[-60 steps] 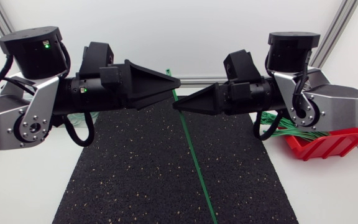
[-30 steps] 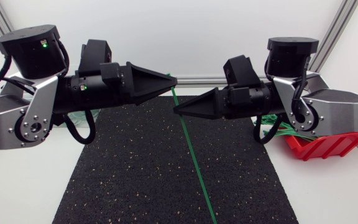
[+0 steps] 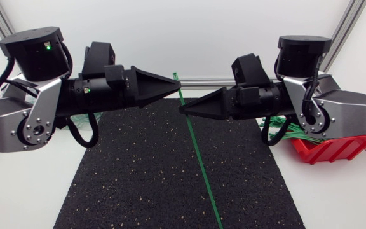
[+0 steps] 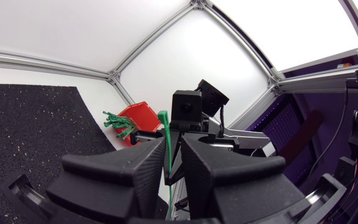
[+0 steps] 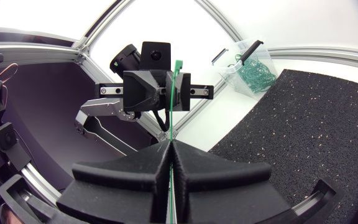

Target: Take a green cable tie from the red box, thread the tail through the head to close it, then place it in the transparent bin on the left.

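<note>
Overhead looks down; facing wrists both see cable tie (image 3: pixel 199 159).

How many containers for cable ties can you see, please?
2: the red box beside the right arm, and the transparent bin beyond the mat, shown clearly only in the right wrist view.

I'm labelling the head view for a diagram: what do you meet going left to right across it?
left arm, left claw, right claw, red box. The green cable tie that the right claw holds slants across where the claws meet, so it is left out.
</note>
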